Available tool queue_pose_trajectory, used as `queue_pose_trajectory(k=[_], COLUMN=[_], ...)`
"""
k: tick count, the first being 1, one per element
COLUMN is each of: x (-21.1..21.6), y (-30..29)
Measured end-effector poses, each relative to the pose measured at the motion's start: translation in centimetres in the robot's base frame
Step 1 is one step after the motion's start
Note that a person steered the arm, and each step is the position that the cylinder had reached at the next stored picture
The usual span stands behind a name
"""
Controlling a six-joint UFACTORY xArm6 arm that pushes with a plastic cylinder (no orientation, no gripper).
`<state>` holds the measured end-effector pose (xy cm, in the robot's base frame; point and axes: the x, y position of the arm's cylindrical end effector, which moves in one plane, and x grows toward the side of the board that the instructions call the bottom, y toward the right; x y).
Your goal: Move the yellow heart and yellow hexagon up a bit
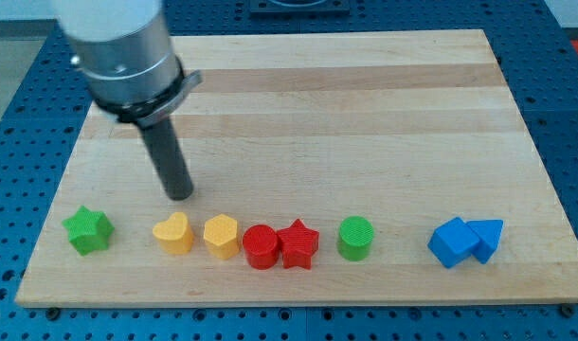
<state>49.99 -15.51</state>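
Camera view: the heart (174,233) and hexagon (221,237) sit side by side in the row along the board's bottom edge, left of centre, so both pushes look undone. My tip (180,194), a bare rod holding nothing, stands just above the heart, touching neither.
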Motion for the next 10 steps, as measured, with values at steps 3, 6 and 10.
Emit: queue_pose_trajectory(k=[3,6,10], x=[2.3,4.0,9.0], y=[-1.5,-2.1,0.6])
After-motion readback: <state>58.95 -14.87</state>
